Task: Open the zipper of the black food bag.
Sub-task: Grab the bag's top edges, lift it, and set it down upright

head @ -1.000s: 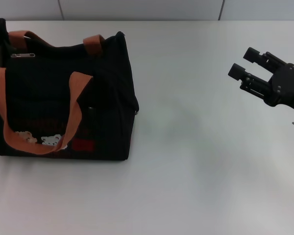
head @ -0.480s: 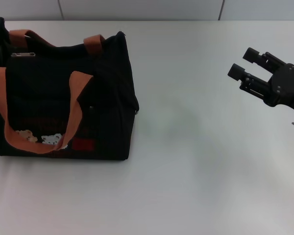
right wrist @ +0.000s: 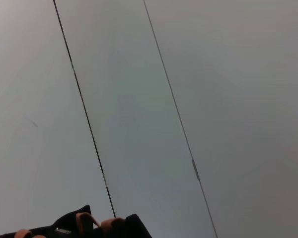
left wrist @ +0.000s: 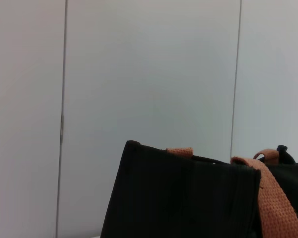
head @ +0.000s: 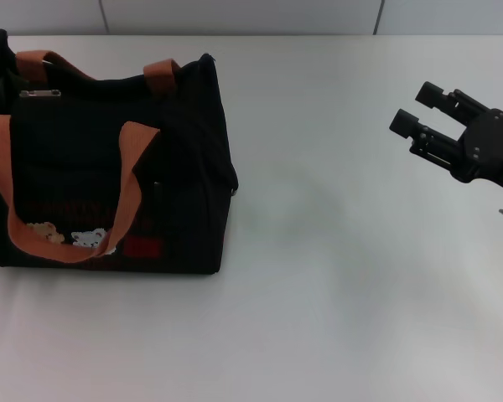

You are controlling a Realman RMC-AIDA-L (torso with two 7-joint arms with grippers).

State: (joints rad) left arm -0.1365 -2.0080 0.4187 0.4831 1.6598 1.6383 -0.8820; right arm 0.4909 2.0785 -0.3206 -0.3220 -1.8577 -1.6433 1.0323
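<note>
The black food bag (head: 109, 167) stands upright at the table's left, with its orange handles (head: 126, 184), bear patches and red label facing me. The zipper's small silver pull tab (head: 39, 94) lies on top of the bag near its left end; the dark track itself is hard to make out. My right gripper (head: 413, 105) hovers far to the right of the bag, open and with nothing in it. The left gripper does not show in any view. The left wrist view shows one end of the bag (left wrist: 188, 198) and a handle (left wrist: 273, 198). The right wrist view catches only the bag's top (right wrist: 89, 228).
The white table (head: 318, 276) stretches between the bag and my right gripper. A pale panelled wall (left wrist: 149, 74) rises behind the table.
The top left end of the bag has shifted slightly. My right gripper has not moved.
</note>
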